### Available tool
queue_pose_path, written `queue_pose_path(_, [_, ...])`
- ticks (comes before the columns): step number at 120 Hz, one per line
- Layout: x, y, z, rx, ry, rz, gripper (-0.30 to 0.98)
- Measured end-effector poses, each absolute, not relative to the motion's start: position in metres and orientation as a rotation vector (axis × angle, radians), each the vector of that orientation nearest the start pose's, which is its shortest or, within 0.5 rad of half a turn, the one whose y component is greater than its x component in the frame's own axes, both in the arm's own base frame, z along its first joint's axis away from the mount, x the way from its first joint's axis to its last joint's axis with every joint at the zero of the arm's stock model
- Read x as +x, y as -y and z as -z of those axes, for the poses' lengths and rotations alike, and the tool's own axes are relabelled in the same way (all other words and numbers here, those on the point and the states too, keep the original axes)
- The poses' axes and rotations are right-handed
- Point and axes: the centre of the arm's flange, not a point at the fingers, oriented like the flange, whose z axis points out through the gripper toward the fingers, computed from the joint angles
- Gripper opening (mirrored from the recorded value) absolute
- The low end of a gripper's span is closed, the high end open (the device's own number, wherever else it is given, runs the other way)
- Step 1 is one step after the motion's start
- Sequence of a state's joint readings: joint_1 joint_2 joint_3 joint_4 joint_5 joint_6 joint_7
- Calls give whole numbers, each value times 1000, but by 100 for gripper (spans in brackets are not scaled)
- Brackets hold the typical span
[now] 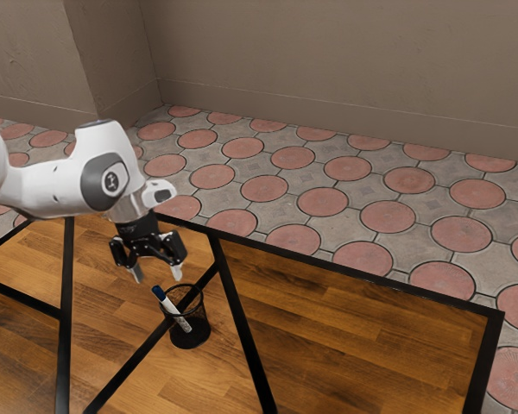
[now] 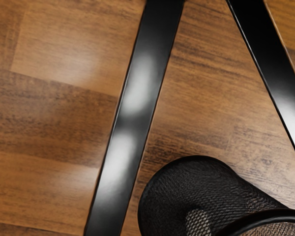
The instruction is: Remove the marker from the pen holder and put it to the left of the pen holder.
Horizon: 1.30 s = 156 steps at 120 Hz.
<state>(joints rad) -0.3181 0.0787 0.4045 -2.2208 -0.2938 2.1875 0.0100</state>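
Fingers apart, the end effector [image 1: 158,271] hangs empty near the pen holder [image 1: 192,335], where the marker [image 1: 169,307] leans, dark blue end up, on a wooden table [image 1: 345,323].

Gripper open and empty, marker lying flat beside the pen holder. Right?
Not the marker part: the exterior view shows the marker leaning inside the pen holder, blue end above the rim. The gripper is open and empty, as you say.

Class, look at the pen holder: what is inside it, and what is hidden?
One marker leans inside the mesh pen holder, blue cap above the rim. Its white barrel shows through the mesh; anything small behind it would be hidden.
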Motion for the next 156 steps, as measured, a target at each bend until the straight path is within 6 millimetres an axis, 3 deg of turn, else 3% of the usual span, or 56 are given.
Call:
queue_pose_path(27, [500, -8, -336, -3348, 320, -166, 67])
queue_pose_path(60, [494, 18, -343, -3344, 156, -154, 67])
queue_pose_path(72, [489, 15, -345, -3344, 146, -161, 67])
queue_pose_path(91, [481, -8, -344, -3347, 208, -173, 66])
queue_pose_path(113, [480, -5, -347, -3346, 179, -167, 39])
queue_pose_path(156, [480, 6, -354, -3342, 117, -147, 6])
